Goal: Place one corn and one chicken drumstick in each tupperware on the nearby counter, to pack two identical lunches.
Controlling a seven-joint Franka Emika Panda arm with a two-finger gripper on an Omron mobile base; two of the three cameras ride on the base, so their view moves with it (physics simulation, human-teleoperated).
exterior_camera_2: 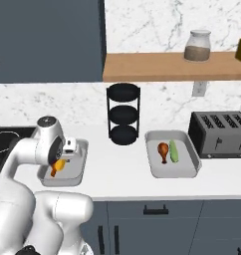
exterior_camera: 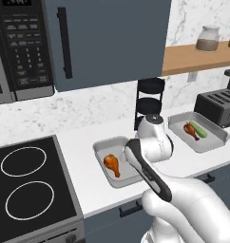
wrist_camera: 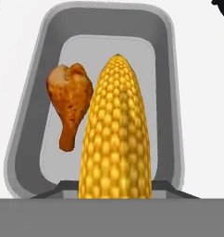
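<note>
Right now I see, from left to right along the white table (exterior_camera: pixel 83 175): the black stovetop (exterior_camera: pixel 29 190), then the near tupperware (exterior_camera: pixel 101 163) with 1 chicken drumstick (exterior_camera: pixel 111 164) lying inside, then the black 3-tier rack (exterior_camera_2: pixel 123 113), then the second tupperware (exterior_camera_2: pixel 157 169), then the toaster (exterior_camera_2: pixel 219 133).

The hand (wrist_camera: pixel 115 185) hangs over the near tupperware (wrist_camera: pixel 49 51) and is closed on the yellow corn (wrist_camera: pixel 116 134), gripping it at its lower end; its tip points toward 12 o'clock in the hand view. In that view the drumstick (wrist_camera: pixel 70 104) lies at about 10 o'clock from the cob, meaty end up, bone end down, apart from it.

In the right base view the second tupperware holds 1 drumstick (exterior_camera_2: pixel 163 151) with the green husked corn (exterior_camera_2: pixel 174 151) just beside it at 3 o'clock. The wooden shelf (exterior_camera_2: pixel 157 65) above carries a jar (exterior_camera_2: pixel 197 46).
</note>
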